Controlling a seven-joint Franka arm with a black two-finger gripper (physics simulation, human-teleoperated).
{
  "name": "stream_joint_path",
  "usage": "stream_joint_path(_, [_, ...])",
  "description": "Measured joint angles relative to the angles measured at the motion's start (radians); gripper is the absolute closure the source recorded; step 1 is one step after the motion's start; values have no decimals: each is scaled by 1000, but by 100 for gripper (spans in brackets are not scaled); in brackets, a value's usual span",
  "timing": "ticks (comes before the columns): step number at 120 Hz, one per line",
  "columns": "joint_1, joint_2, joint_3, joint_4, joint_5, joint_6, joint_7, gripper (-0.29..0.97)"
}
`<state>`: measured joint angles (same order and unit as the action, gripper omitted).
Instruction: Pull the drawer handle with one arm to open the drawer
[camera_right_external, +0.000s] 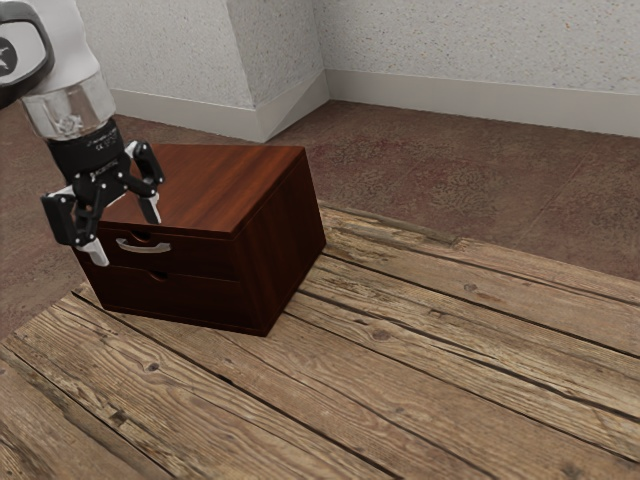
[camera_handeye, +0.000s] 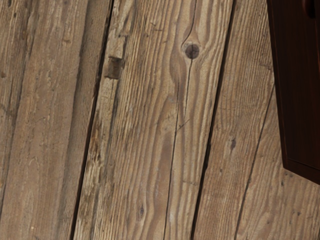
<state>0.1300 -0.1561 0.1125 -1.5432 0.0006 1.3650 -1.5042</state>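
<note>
Gripper (camera_right_external: 125, 232) hangs open at the exterior view's left, its two black fingers spread apart and touching nothing, just in front of the top edge of a dark wooden chest (camera_right_external: 235, 190). Right below the fingers, the silver handle (camera_right_external: 143, 244) sits on the upper drawer (camera_right_external: 190, 252), whose front lies flush with the chest, above a second drawer. The chest stands on the far left part of the plank table (camera_right_external: 420, 380), and in the wrist view its dark corner (camera_handeye: 297, 90) shows beside bare planks.
</note>
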Motion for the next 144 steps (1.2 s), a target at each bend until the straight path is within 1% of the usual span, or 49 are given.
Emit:
stream_joint_path(8, [0,-4,1,-33,-1,23,-1,0])
stream_joint_path(16, [5,-35,1,-72,3,40,-2,0])
stream_joint_path(26, [29,-84,2,-129,31,54,-4,0])
stream_joint_path(36, [41,-100,5,-139,52,52,-7,0])
stream_joint_path(46, [89,-102,-4,-139,58,42,-9,0])
stream_joint_path(48, [111,-102,-20,-139,59,41,-9,0])
stream_joint_path(55, [249,-97,-135,-136,59,37,-9,0])
stream_joint_path(59, [320,-95,-187,-136,54,35,-10,0])
stream_joint_path(73, [519,-95,-310,-150,19,34,-10,0])
stream_joint_path(80, [570,-93,-354,-156,9,38,-7,0])
stream_joint_path(89, [577,-79,-363,-160,-5,46,-3,0])
stream_joint_path(92, [534,-83,-331,-183,-6,59,-2,0])
stream_joint_path(96, [465,-93,-266,-217,-6,81,0,0])
stream_joint_path(103, [419,-105,-207,-258,-7,118,5,0])
stream_joint_path(111, [410,-144,-186,-333,-7,172,13,0])
stream_joint_path(122, [407,-155,-177,-373,-6,240,24,0])
stream_joint_path(144, [430,-90,-170,-378,-3,388,50,0])
